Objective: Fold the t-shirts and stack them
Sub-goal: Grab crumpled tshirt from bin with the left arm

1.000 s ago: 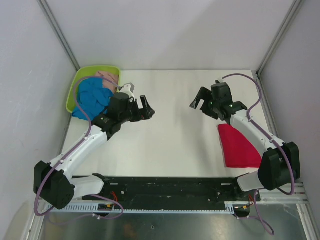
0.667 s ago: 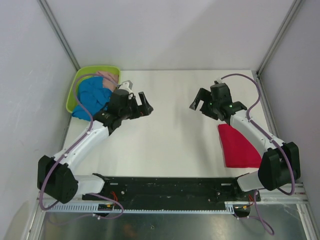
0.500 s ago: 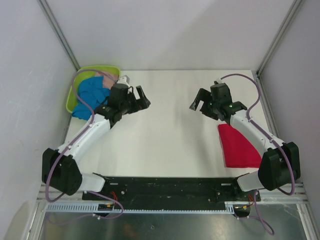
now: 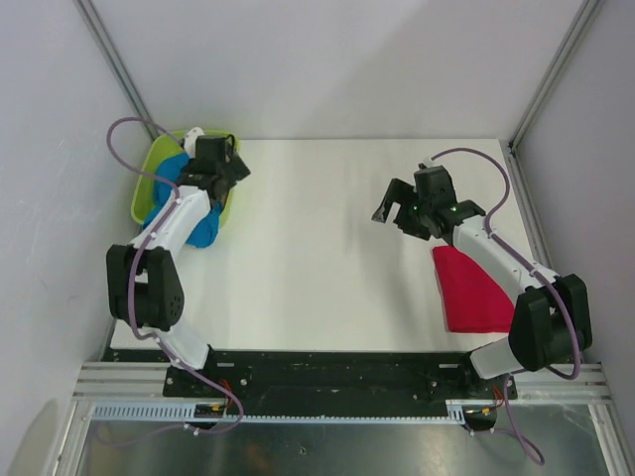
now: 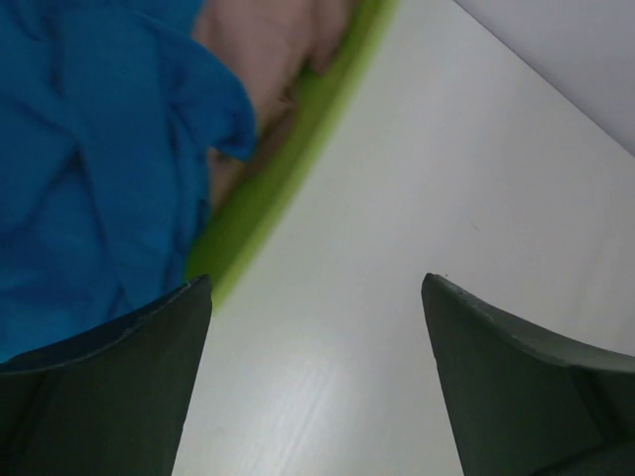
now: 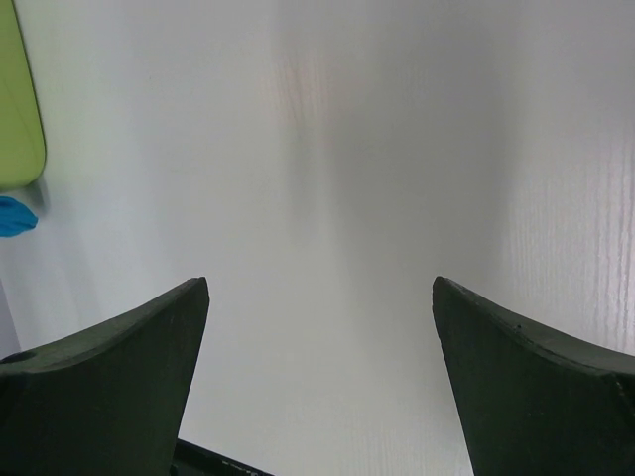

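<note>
The bright blue t-shirt point(image 4: 203, 230) lies crumpled in the lime-green tray point(image 4: 142, 188) and spills over its near edge. In the left wrist view the blue t-shirt point(image 5: 89, 178) fills the left side, with the pale pink t-shirt point(image 5: 268, 50) beyond it against the tray rim point(image 5: 288, 149). My left gripper point(image 4: 230, 171) hovers over the tray's right edge, open and holding nothing point(image 5: 317, 288). The red t-shirt point(image 4: 474, 293) lies folded at the table's right side. My right gripper point(image 4: 390, 201) hangs open and empty over bare table point(image 6: 319, 288), up and to the left of the red t-shirt.
White table point(image 4: 327, 248) enclosed by grey walls with metal corner posts point(image 4: 119, 69). The tray sits in the far left corner; its edge point(image 6: 15, 109) and a bit of blue cloth point(image 6: 12, 216) show at the left of the right wrist view. Black base rail point(image 4: 327, 372) at the near edge.
My left arm has swung left and away from the table's middle to over the tray's right edge, staying open. The right gripper has barely shifted.
</note>
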You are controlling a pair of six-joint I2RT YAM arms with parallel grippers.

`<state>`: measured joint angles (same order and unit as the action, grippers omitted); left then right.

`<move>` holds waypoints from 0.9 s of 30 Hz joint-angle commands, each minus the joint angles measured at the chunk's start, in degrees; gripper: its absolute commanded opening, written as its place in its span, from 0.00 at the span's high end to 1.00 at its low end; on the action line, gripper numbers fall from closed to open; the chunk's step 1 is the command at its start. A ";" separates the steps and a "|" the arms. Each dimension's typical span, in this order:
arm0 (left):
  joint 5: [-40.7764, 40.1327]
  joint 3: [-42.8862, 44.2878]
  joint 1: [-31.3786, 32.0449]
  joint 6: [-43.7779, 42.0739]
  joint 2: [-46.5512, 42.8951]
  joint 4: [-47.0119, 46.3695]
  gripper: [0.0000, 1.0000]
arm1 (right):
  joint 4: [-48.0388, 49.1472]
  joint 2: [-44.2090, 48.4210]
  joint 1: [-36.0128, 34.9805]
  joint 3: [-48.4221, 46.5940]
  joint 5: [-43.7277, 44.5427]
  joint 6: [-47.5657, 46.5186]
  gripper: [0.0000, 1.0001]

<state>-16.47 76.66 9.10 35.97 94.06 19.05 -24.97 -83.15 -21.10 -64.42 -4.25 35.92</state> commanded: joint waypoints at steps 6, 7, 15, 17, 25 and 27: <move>-10.52 5.14 -9.76 -1.62 6.14 0.02 0.09 | 1.96 -2.43 -1.39 -1.98 -3.37 -1.23 0.01; -10.52 5.55 -10.75 -2.23 7.06 0.06 0.08 | 2.30 -2.88 -1.44 -1.96 -3.78 -1.30 0.01; -10.82 11.73 -14.82 -5.98 16.88 0.38 0.05 | 3.91 -5.47 -1.72 -1.94 -6.24 -1.59 0.01; -9.65 13.62 -16.05 -6.08 19.83 0.58 0.05 | 3.64 -6.06 -1.74 -1.94 -6.39 -1.96 0.01; -7.28 17.45 -18.03 -6.18 24.70 1.30 0.23 | 3.89 -8.18 -1.56 -1.98 -6.73 -2.38 0.01; -7.00 17.88 -18.06 -6.37 24.42 1.26 0.33 | 4.08 -8.45 -1.61 -1.95 -6.75 -2.07 0.01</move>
<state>-23.55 91.15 -8.51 30.94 119.17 20.84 -22.61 -91.02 -22.44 -64.42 -10.07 34.48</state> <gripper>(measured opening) 0.753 0.993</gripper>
